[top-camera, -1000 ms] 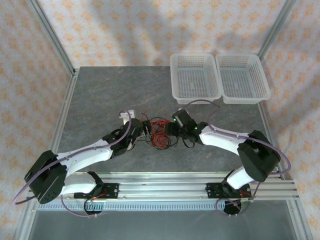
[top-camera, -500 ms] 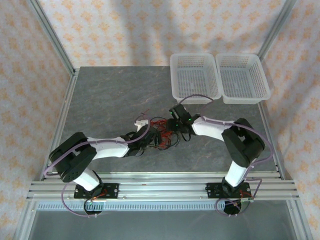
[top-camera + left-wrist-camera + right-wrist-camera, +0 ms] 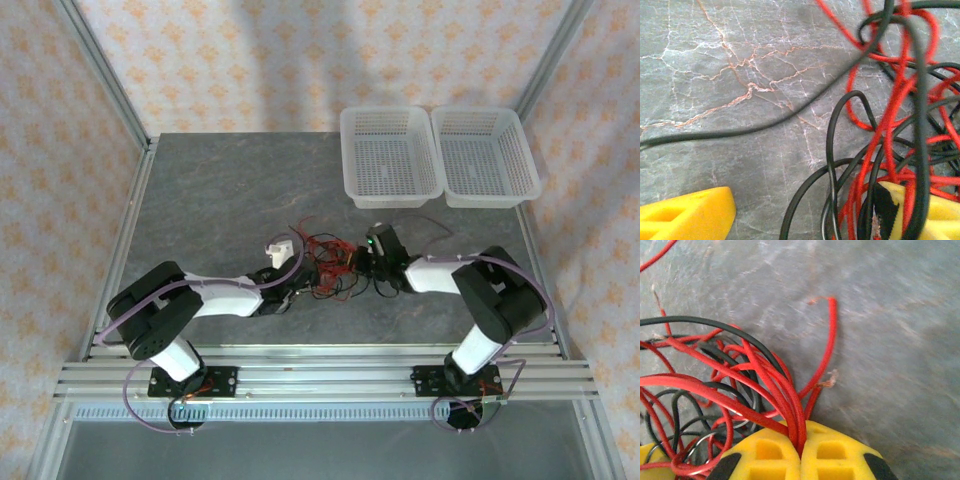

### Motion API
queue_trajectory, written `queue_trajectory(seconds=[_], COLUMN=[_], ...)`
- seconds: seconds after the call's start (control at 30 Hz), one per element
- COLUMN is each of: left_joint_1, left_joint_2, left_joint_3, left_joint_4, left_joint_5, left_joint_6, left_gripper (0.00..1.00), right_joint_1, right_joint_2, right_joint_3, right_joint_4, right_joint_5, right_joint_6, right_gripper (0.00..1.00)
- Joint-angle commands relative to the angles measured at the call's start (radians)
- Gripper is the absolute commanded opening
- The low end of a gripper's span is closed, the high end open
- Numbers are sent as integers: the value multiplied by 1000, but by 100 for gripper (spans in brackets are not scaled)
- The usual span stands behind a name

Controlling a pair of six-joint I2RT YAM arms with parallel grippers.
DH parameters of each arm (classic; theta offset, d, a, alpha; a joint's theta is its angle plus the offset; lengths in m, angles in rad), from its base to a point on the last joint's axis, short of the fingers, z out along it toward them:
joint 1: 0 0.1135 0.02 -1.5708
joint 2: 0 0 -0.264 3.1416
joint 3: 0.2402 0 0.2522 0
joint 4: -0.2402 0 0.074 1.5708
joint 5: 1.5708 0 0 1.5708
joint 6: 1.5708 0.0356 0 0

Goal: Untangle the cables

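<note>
The cables (image 3: 325, 266) are a small clump of thin red and black wires on the grey marble table (image 3: 220, 200), between the two grippers. My left gripper (image 3: 296, 284) is at the clump's left edge. In the left wrist view it (image 3: 810, 220) is open, its yellow fingers (image 3: 690, 212) wide apart. Loose black and red cables (image 3: 880, 150) lie between them and cross the right finger. My right gripper (image 3: 360, 262) is at the clump's right side. In the right wrist view it (image 3: 801, 440) is shut on a few red cables (image 3: 790, 400) that rise from between the pads.
Two white mesh baskets stand side by side at the back right, one (image 3: 346, 150) nearer the middle and one (image 3: 528, 160) at the table's right edge. Metal frame posts rise at the back corners. The arm bases sit on the rail at the near edge.
My right gripper has closed on red wires and shifted slightly right. My left arm has lowered its gripper to the table at the clump's left edge, jaws a little narrower.
</note>
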Motion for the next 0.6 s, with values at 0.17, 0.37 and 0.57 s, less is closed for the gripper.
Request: queue_trajectory(seconds=[0.17,0.37,0.57], left_joint_1=[115,174,216], left_joint_2=[110,94,91], left_joint_3=[-74,-93,-95], left_joint_4=[-182,-159,-134], left_joint_5=[-58,-56,-48], left_joint_6=[-51,-30,-5], left_gripper=[76,77,78], right_joint_1=[-46,-46,-45], right_joint_2=[-33,-55,-163], right_joint_3=[-263,-397,-461], right_joint_4=[313,477,439], right_joint_5=[-149,-187,-173], right_joint_6=[342,491,513], right_gripper=[0,0,6])
